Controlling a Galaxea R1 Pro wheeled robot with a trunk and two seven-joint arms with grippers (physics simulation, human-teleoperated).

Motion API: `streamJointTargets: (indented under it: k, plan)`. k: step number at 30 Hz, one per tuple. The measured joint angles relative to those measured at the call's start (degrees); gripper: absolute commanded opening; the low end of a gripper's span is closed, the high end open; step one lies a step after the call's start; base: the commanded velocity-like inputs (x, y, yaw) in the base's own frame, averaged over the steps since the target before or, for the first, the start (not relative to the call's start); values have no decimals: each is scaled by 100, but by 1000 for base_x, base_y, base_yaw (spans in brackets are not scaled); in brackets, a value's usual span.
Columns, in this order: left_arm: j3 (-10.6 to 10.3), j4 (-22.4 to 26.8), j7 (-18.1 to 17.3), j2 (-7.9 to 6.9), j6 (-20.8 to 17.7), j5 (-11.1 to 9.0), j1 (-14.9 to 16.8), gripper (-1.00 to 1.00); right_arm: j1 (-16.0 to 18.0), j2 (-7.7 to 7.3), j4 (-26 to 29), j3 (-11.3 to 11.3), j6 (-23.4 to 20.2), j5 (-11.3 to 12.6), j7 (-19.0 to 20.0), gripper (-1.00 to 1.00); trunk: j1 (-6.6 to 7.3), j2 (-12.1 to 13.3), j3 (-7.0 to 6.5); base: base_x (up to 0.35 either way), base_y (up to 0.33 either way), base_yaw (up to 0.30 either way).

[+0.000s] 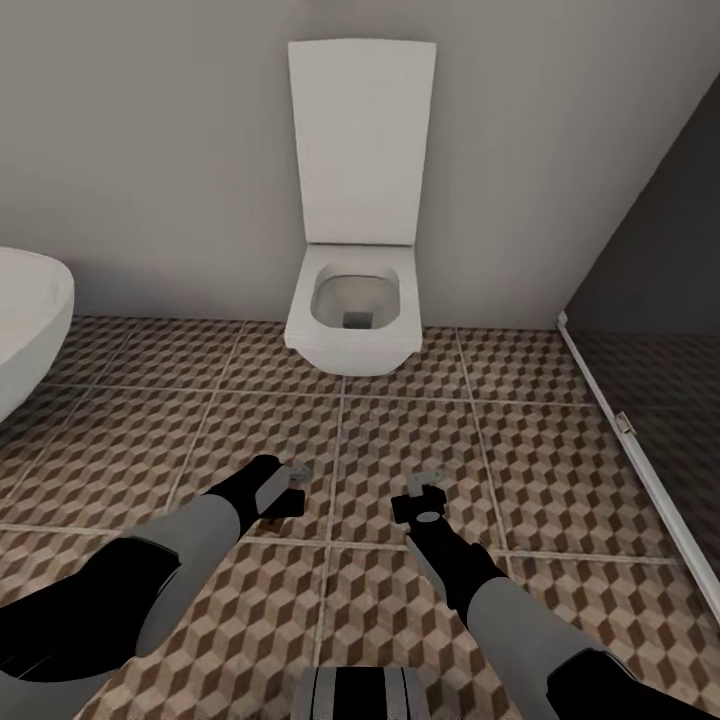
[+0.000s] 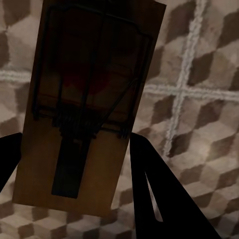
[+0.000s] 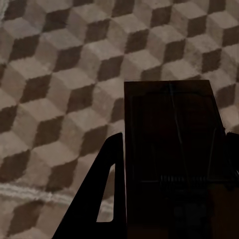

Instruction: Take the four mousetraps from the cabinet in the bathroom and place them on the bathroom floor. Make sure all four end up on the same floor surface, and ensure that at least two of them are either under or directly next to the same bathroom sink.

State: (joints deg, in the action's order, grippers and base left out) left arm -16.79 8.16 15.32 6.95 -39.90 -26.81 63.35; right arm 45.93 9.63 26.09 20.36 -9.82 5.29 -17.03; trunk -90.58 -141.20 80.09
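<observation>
Above the brown-and-beige cube-patterned tile floor (image 1: 560,440), a flat brown wooden mousetrap (image 2: 84,109) is held tight in the left hand (image 1: 290,490) and another such mousetrap (image 3: 172,159) in the right hand (image 1: 425,492), and the sink must likely be found next.

Even, soft light in the head view; both wrist views dim, traps (image 2: 84,109) shadowed, slightly blurred

Black-and-grey arms, black fingers (image 2: 149,199), possibly striped trunk

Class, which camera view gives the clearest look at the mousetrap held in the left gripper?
The left wrist view: the mousetrap appears close up, with its wire fittings and red mark visible. In the head view the left gripper hides it almost entirely. The right wrist view shows a different mousetrap.
</observation>
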Motion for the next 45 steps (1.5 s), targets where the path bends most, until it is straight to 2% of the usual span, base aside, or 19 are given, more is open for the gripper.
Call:
streamJointTargets:
  k: [5,25,37,45]
  plan:
    - [0,0,0,0,0,4,0,-100,0,0,0,0,0,0,-4,-100,-110,-201,136,0,0,0]
    - [0,0,0,0,0,1,2,-100,0,0,0,0,0,0,-6,-100,-162,-229,762,0,0,0]
    - [0,0,0,-14,23,8,2,-100,1,0,0,0,0,-2,-7,-100,-161,-229,777,2,0,0]
    - [-3,-1,2,-26,26,7,0,-100,1,0,0,0,0,-2,-7,-100,-158,-229,777,245,0,0]
